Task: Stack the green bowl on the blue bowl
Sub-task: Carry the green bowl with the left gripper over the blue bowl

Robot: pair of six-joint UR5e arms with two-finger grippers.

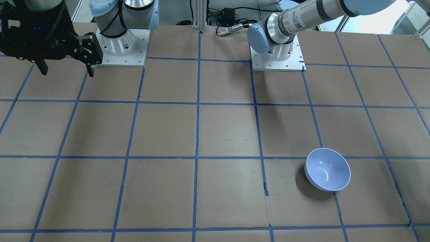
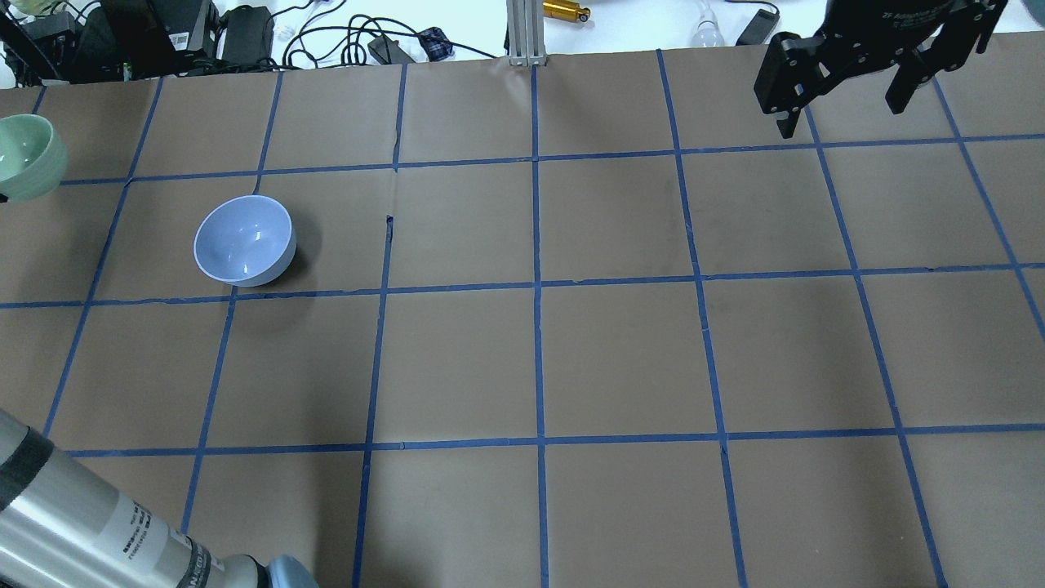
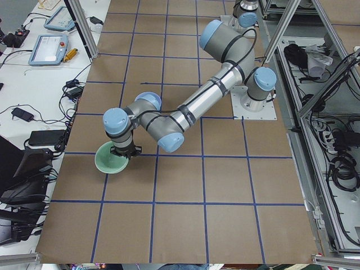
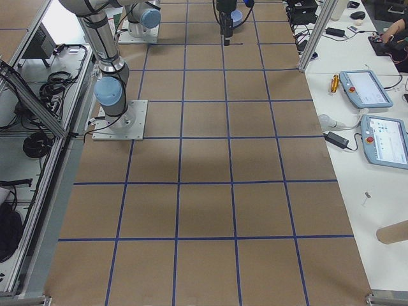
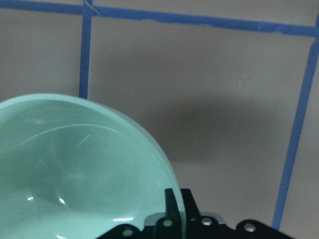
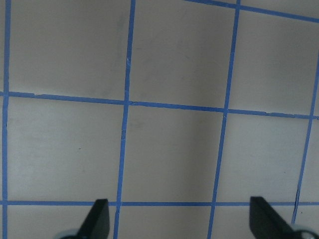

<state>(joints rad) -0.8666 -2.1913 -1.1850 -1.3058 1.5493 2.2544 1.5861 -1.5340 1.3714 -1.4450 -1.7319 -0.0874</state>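
The green bowl fills the lower left of the left wrist view. It also shows at the left edge of the overhead view and in the exterior left view. My left gripper is shut on its rim and holds it upright, apparently a little above the table. The blue bowl stands upright and empty on the table, apart from the green bowl; it also shows in the front view. My right gripper is open and empty, high over the far right of the table.
The table is brown board with a blue tape grid. Cables and power supplies lie past its far edge. The two arm bases stand on the robot's side. Teach pendants lie on a side bench.
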